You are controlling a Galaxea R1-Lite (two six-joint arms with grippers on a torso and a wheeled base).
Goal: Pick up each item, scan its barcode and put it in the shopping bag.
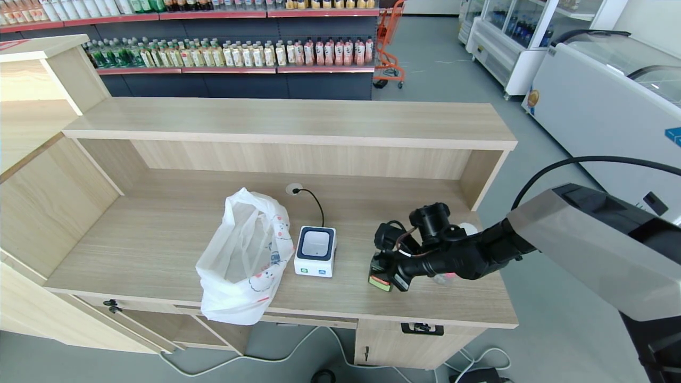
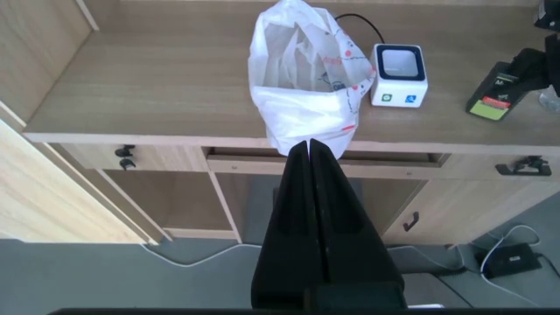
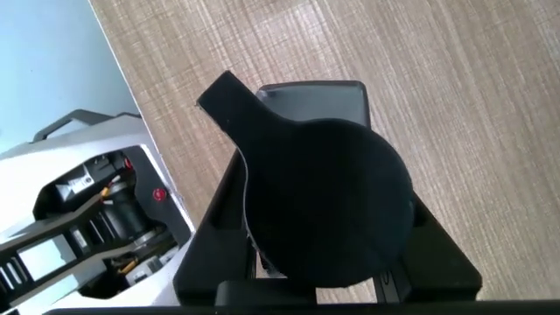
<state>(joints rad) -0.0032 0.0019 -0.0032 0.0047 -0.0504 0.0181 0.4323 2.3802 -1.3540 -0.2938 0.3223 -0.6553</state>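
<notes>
Judging by the shopping bag [image 1: 242,260] — nothing visible inside — the work has barely begun. The right gripper [image 1: 385,271] seems closed on a dark pack [image 1: 379,282] on the table [image 1: 159,239], right of the scanner [image 1: 315,250]; the left gripper [image 2: 309,150] hangs shut and empty off the near edge. The pack's red-and-green label is unreadable.

On the worktop [image 1: 159,234] the shopping bag [image 1: 245,255] stands left of centre, at the front edge. Just to its right sits the scanner [image 1: 315,250], its cable [image 1: 318,205] running back to a hole [image 1: 294,188] behind it. Further right, apart from the scanner, an item [image 1: 379,282] stands near the front.
</notes>
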